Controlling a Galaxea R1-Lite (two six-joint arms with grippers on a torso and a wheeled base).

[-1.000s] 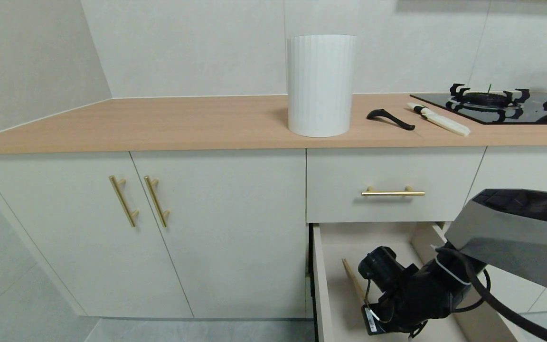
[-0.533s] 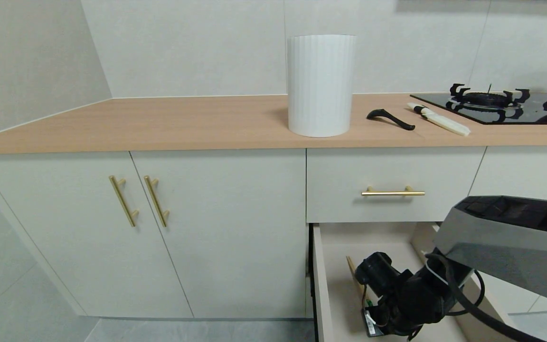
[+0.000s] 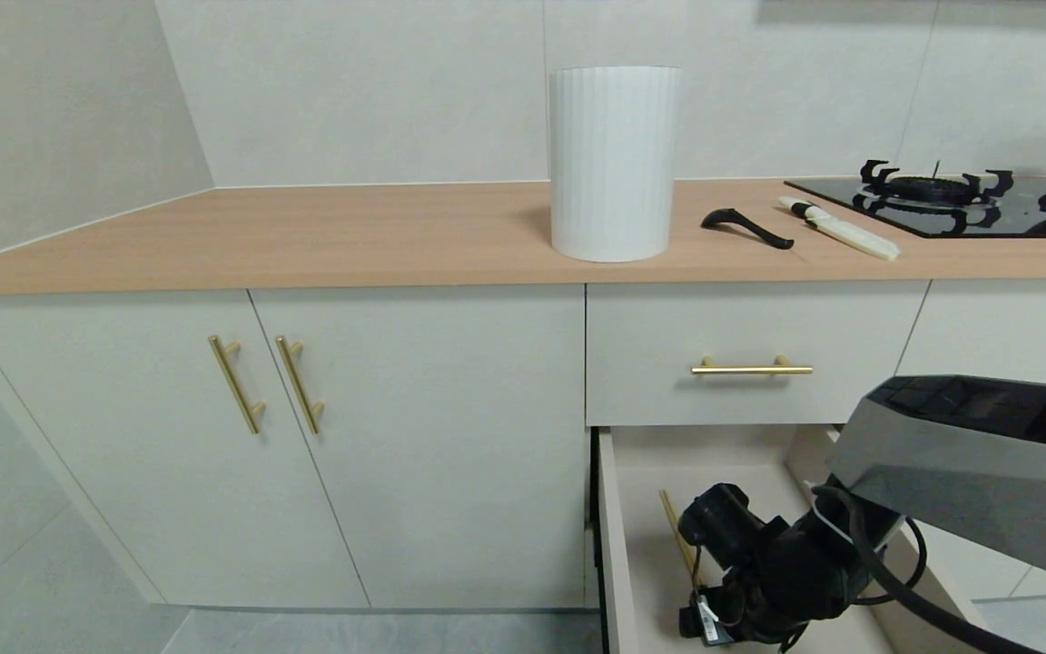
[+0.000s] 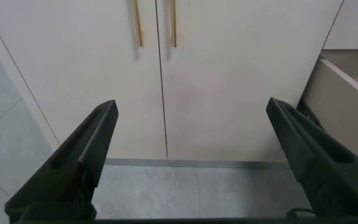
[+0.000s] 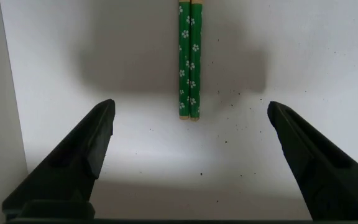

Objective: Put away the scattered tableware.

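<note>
A pair of green chopsticks (image 5: 189, 62) with small white flowers lies flat on the pale floor of the open drawer (image 3: 618, 527), the two sticks side by side and touching. In the head view they run along the drawer's wall on the robot's left. The right tool (image 5: 189, 107) hangs just above them, its fingers spread wide to either side, released and touching neither stick. In the head view the drawer sits at about 5 o'clock, below a closed drawer with a brass handle.

Up on the wooden tabletop (image 3: 350, 236), a black spoon (image 3: 745, 226) lies at 3 o'clock of a tall white ribbed canister (image 3: 612, 163). A sheathed knife (image 3: 836, 227) lies just beyond the spoon, again at 3 o'clock, near the black hob (image 3: 950, 204).

The left tool (image 4: 191, 104) is spread open and empty, low near the floor and facing the two cabinet doors (image 4: 229, 74).
</note>
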